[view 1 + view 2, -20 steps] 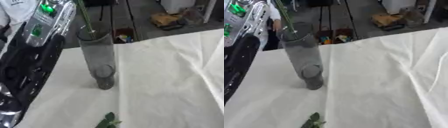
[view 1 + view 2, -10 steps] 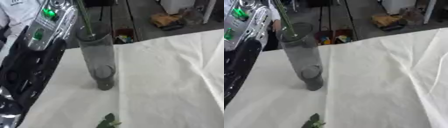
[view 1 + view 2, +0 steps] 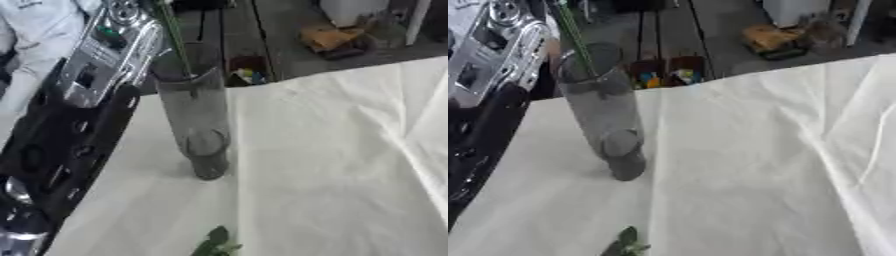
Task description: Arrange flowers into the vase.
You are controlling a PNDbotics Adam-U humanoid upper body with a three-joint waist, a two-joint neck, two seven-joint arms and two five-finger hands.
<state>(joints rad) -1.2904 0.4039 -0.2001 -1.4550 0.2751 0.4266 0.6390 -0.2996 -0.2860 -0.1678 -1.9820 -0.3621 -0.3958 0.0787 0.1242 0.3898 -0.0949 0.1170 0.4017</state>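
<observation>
A tall clear glass vase (image 3: 197,120) stands upright on the white cloth (image 3: 332,165), left of the middle. A thin green flower stem (image 3: 178,45) comes down from the top edge and enters the vase's mouth; its flower head is above the picture. My left arm (image 3: 96,75), black and silver with a small green light, rises along the left side to the top edge. Its hand is out of the picture, so the grip on the stem is hidden. My right hand shows in no view. A small green leafy sprig (image 3: 626,242) lies at the cloth's near edge.
Beyond the table's far edge lies a dark floor with a small bin of coloured items (image 3: 667,74) and a yellow-brown object (image 3: 776,39). The cloth has creases on its right side (image 3: 868,150). A pale sleeve (image 3: 26,35) shows at the upper left.
My left arm has sunk a little and shifted right, toward the vase, with the stem staying in the vase's mouth. The vase and the sprig have not moved.
</observation>
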